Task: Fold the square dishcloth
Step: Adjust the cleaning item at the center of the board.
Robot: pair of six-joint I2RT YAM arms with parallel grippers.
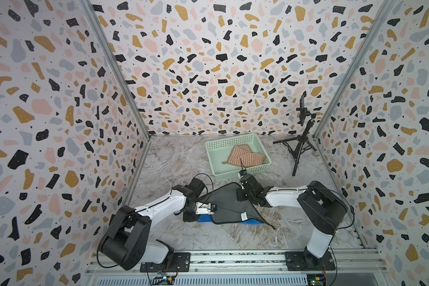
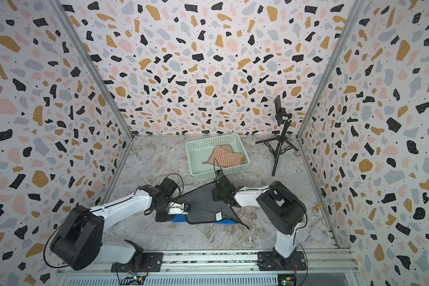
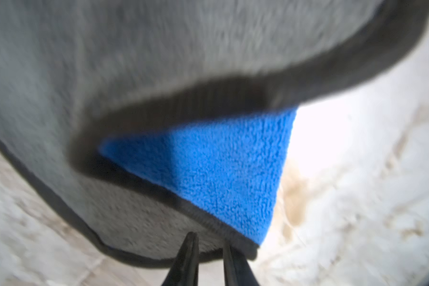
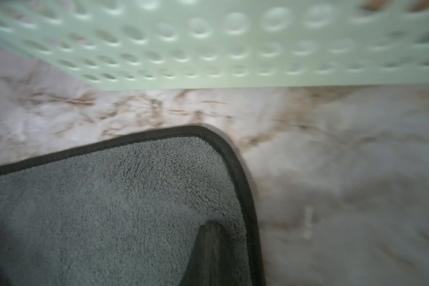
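Marble-look table (image 1: 178,158), terrazzo walls (image 1: 208,62), grey dishcloth (image 1: 223,200), mint basket (image 1: 226,174), black tripod (image 1: 300,146)

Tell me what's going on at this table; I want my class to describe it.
Two robot arms are working on a grey dishcloth with a blue underside, lying on the marble table. The left gripper has its jaws narrowly apart near the cloth's hem and isn't pinching it; blue shows beneath that edge. The right gripper is shut at the far corner, close to a green basket that holds a striped cloth. The fold is not finished.
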